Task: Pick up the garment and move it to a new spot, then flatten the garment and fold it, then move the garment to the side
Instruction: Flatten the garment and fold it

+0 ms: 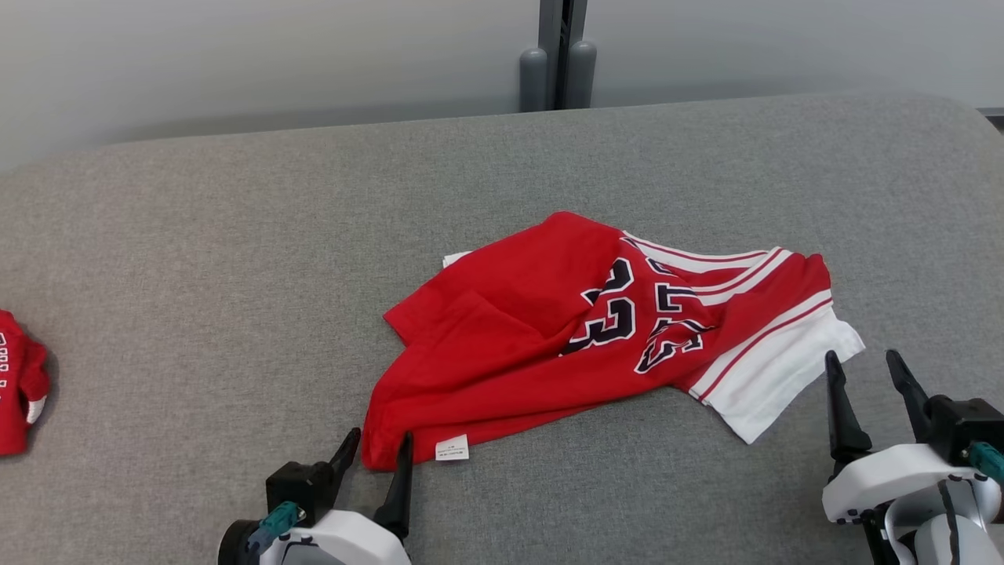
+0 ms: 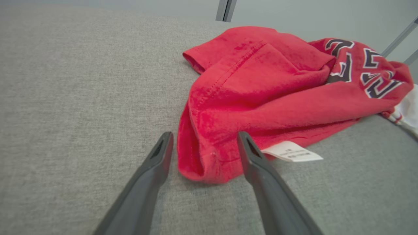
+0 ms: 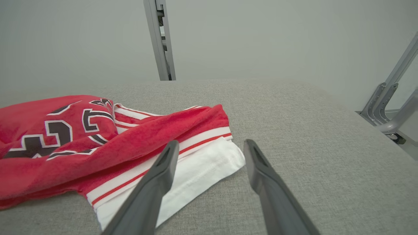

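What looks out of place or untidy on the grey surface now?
The red garment lies crumpled, folded over itself, its printed number bunched and a white label sticking out at its near edge. Another red cloth sits apart at the far left.

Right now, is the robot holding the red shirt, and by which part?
Nothing is held. The left gripper is open around the near corner of the red garment, and the right gripper is open beside its white hem.
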Motion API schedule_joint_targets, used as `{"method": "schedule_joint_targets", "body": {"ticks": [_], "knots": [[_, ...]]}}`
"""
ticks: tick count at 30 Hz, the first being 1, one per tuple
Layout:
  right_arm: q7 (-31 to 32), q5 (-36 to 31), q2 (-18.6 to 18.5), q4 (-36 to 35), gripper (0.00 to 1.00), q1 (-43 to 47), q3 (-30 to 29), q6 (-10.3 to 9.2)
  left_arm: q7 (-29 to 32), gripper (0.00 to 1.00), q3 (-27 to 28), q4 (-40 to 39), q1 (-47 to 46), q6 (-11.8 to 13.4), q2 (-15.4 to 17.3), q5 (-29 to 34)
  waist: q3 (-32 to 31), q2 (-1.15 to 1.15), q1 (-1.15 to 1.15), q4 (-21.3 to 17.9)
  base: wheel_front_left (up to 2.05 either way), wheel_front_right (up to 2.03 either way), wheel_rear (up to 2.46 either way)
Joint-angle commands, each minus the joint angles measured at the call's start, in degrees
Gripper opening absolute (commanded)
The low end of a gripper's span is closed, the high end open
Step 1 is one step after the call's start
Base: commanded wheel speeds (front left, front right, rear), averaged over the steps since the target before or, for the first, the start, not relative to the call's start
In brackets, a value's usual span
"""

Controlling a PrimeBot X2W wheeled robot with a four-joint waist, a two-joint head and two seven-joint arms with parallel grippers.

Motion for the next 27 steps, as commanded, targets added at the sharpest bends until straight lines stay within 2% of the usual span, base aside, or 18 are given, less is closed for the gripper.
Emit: {"method": "schedule_joint_targets", "body": {"ticks": [1, 2, 4, 6, 9, 10, 11, 12, 14, 15, 18, 23, 27], "knots": [[0.0, -0.5, -0.3, -0.2, 1.0, -0.8, -0.5, -0.01, 0.0, 0.98, -0.1, 0.2, -1.5, 0.1, 0.3, -0.6, 0.6, 0.0, 0.0, -0.4, 0.0, 0.0, 0.0], [0.0, -0.6, -0.3, -0.3, 1.0, -0.8, -0.7, -0.01, 0.0, 0.95, -0.2, 0.3, -1.4, 0.1, 0.3, -0.5, 0.7, 0.0, 0.0, -0.4, 0.0, 0.0, 0.0], [0.0, -0.6, -0.3, -0.2, 1.0, -0.8, -1.0, -0.01, 0.0, 1.0, -0.3, 0.2, -1.3, 0.0, 0.3, -0.5, 0.8, 0.0, 0.0, -0.4, 0.0, 0.0, 0.0], [0.0, -0.5, -0.3, 0.0, 1.0, -0.8, -1.5, -0.01, 0.0, 1.0, -0.5, -0.1, -1.2, -0.2, 0.3, -0.2, 0.7, 0.0, 0.0, -0.3, 0.0, 0.0, 0.0], [0.0, -0.5, -0.3, 0.3, 1.0, -0.8, -1.9, -0.01, 0.0, 0.97, -0.8, -0.1, -0.8, -0.4, 0.3, 0.1, 0.7, 0.0, 0.0, 0.0, 0.0, 0.0, 0.0], [0.0, -0.5, -0.3, 0.4, 1.0, -1.0, -2.0, -0.01, 0.0, 0.77, -1.1, 0.2, -0.9, -0.4, 0.3, 0.1, 0.8, 0.0, 0.0, 0.1, 0.0, 0.0, 0.0], [0.0, -0.4, -0.3, 0.5, 1.0, -1.1, -2.1, -0.01, 0.0, 0.48, -1.2, 0.7, -1.0, -0.4, 0.3, 0.2, 0.8, 0.0, 0.0, 0.1, 0.0, 0.0, 0.0], [0.0, -0.4, -0.3, 0.5, 1.0, -1.1, -2.1, -0.01, 0.0, 0.48, -1.2, 0.7, -1.0, -0.4, 0.3, 0.2, 0.8, 0.0, 0.0, 0.1, 0.0, 0.0, 0.0], [0.0, -0.4, -0.3, 0.7, 1.0, -1.4, -2.0, -0.01, 0.0, 0.13, -1.7, 1.7, -1.6, -0.8, 0.3, -0.4, 1.1, 0.0, 0.0, 0.0, 0.0, 0.0, 0.0], [0.0, -0.4, -0.3, 0.7, 1.0, -1.5, -2.0, -0.01, 0.0, 0.0, -2.0, 2.4, -1.9, -1.0, 0.3, -0.4, 1.2, 0.0, 0.0, 0.0, 0.0, 0.0, 0.0], [0.0, -0.5, -0.3, 1.1, 1.0, -1.5, -2.4, -0.01, 0.0, 0.0, -2.4, 4.2, -2.7, -1.1, 0.3, -1.3, 1.5, 0.0, 0.0, -0.3, 0.0, 0.0, 0.0], [0.0, 0.1, -0.3, 2.3, 1.0, -1.4, -3.6, -0.01, 0.0, 0.0, 0.6, 3.1, -3.1, 1.2, 0.3, -0.3, 1.7, 0.0, 0.0, -0.4, 0.0, 0.0, 0.0], [0.0, 1.7, -0.3, 3.8, 1.0, -1.7, -4.0, -0.01, 0.0, 0.0, 1.7, 3.1, -2.5, 0.9, 0.3, 1.3, 2.0, 0.0, 0.0, -0.3, 0.0, 0.0, 0.0]]}}
